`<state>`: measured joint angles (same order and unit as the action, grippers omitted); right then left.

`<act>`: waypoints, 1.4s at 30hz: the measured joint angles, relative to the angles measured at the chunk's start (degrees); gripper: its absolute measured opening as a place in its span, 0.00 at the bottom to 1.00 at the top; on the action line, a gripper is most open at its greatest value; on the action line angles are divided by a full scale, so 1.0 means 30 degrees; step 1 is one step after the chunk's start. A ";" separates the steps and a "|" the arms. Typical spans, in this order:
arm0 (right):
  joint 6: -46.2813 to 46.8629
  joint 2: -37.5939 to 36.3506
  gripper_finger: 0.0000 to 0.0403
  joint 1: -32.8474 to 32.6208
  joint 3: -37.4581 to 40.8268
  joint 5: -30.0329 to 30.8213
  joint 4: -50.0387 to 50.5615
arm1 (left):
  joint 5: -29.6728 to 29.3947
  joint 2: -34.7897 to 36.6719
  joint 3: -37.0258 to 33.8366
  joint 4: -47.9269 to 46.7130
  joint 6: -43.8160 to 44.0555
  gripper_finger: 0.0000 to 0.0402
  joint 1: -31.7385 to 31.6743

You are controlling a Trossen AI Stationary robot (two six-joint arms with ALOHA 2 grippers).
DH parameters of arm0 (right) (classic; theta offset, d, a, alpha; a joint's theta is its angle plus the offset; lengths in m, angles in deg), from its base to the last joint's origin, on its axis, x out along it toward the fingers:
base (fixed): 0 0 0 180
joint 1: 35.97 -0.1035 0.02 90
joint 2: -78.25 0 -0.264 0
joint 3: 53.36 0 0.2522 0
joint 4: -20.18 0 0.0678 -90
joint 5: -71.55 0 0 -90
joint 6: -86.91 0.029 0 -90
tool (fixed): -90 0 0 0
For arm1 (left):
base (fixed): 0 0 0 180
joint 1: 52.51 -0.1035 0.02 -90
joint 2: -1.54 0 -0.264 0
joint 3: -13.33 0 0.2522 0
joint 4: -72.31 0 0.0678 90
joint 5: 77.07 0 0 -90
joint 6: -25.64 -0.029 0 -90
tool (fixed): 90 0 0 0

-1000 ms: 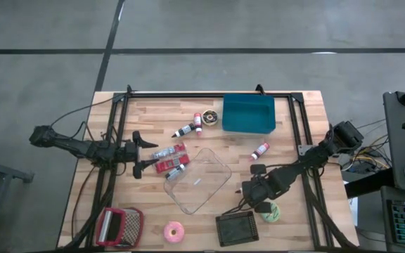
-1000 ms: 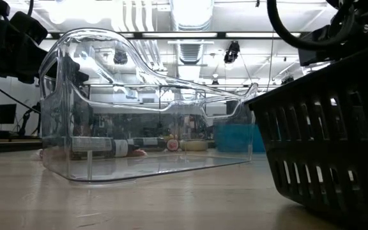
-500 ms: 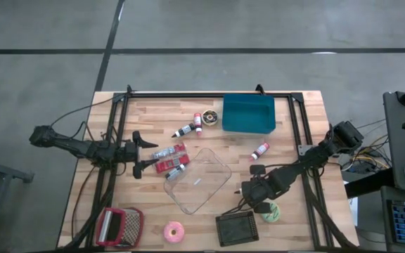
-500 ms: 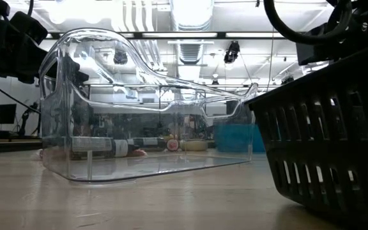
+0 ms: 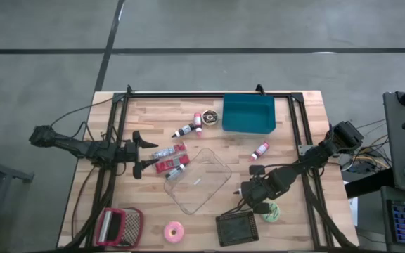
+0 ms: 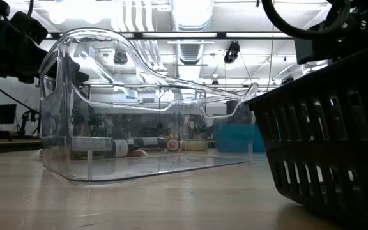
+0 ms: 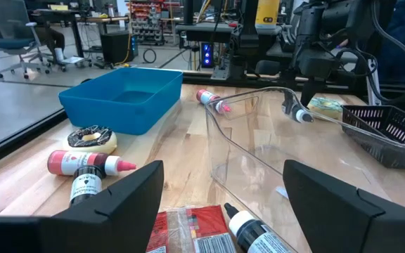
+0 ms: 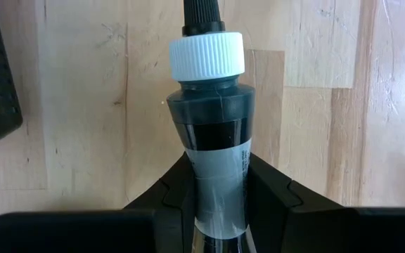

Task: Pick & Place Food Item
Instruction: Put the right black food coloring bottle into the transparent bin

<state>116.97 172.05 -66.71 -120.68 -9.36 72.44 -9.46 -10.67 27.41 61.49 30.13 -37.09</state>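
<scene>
My right gripper [image 8: 216, 190] is shut on a small dark sauce bottle [image 8: 213, 133] with a white cap [image 8: 207, 56] and a black nozzle. It is at the table's near right, between the clear plastic container [image 5: 197, 179] and the black basket [image 5: 238, 228]. In the left wrist view the same bottle [image 7: 297, 114] shows under my right gripper [image 7: 308, 77], nozzle sideways. My left gripper [image 5: 143, 154] waits open at the table's left, beside red packets [image 5: 171, 160]. My right gripper pinches the bottle's labelled body [image 8: 216, 179], below its shoulder, between its two fingers. The fingers [image 8: 178, 186] come from above, pointing steeply down, and close across the bottle. The bottle lies roughly level, cap toward the clear container; it is at or just above the table.
A blue bin [image 5: 248, 114] stands at the far side, with a chocolate donut [image 5: 211, 117] and red and black bottles [image 5: 197, 121] to its left. Another red bottle [image 5: 260, 150] lies right of the container. A green item [image 5: 269, 213], a pink donut [image 5: 174, 230] and a red object [image 5: 118, 226] lie near the front.
</scene>
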 joint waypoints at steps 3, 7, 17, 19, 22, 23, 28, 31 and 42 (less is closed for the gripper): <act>0.0000 0.0007 0.21 0.0000 0.0000 0.0002 -0.0034 | 0.0000 0.0000 0.0000 0.0000 0.0007 0.74 0.0000; -0.0007 0.0007 0.21 0.0000 0.0000 0.0031 -0.0188 | 0.0000 0.0000 0.0005 0.0000 0.0007 0.74 0.0000; -0.0155 0.0007 0.21 -0.0060 0.0126 0.0980 -0.1199 | 0.0000 0.0000 0.0005 -0.0001 0.0007 0.74 0.0000; -0.0237 0.0007 0.21 -0.0116 0.0196 0.1140 -0.1453 | 0.0004 0.0000 0.0005 -0.0007 0.0007 0.74 -0.0003; -0.0266 0.0007 0.21 -0.0263 0.0322 0.1539 -0.2001 | 0.0001 0.0000 0.0005 -0.0007 0.0007 0.74 -0.0006; -0.0299 0.0007 0.21 -0.0317 0.0383 0.1551 -0.2227 | 0.0007 0.0000 0.0004 -0.0007 0.0007 0.74 0.0000; -0.0593 0.0007 0.21 -0.0750 0.0512 0.2067 -0.3700 | 0.0000 -0.0007 0.0002 -0.0007 0.0019 0.74 -0.0003; -0.0678 0.0007 0.21 -0.0997 0.0546 0.2677 -0.4431 | 0.0003 0.0000 0.0005 -0.0007 0.0087 0.74 -0.0003; -0.2120 0.0002 0.21 -0.1428 0.0546 0.6360 -0.7321 | 0.0006 -0.0001 0.0005 -0.0007 0.0153 0.74 -0.0007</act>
<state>110.61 172.06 -70.99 -119.04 9.72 50.48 -9.44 -10.68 27.43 61.47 30.59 -37.11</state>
